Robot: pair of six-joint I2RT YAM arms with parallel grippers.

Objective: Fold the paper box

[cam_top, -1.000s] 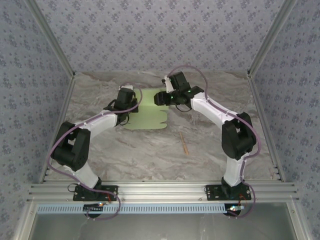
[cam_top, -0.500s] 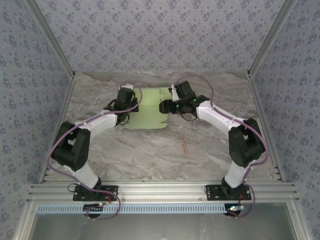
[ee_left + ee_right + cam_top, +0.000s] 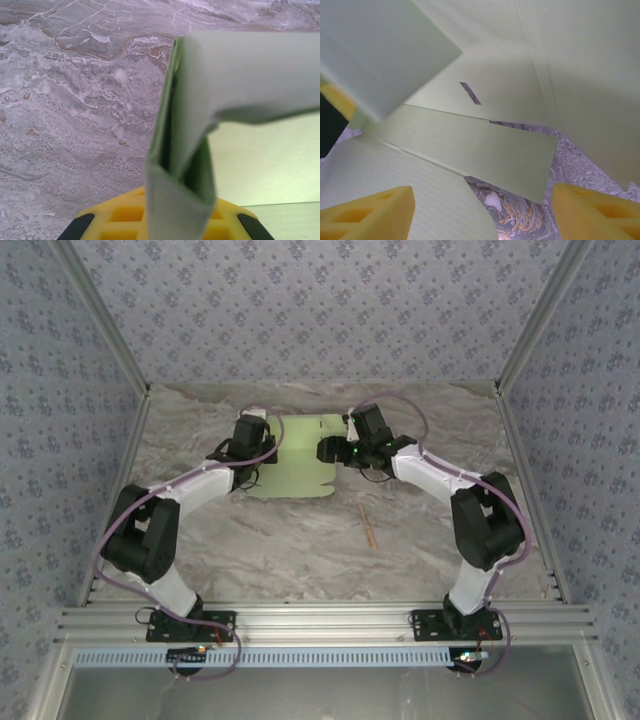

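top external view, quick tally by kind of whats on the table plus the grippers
paper box: 1
wooden stick: 1
grippers: 2, the left gripper and the right gripper
total: 4

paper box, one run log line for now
paper box: mostly flat, one edge folded up | left gripper: shut on that fold | right gripper: open over box

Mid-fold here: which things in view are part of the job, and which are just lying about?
In the job: paper box, pinched by the left gripper; right gripper, open over it.
Lying about: wooden stick on the table, apart from the box.
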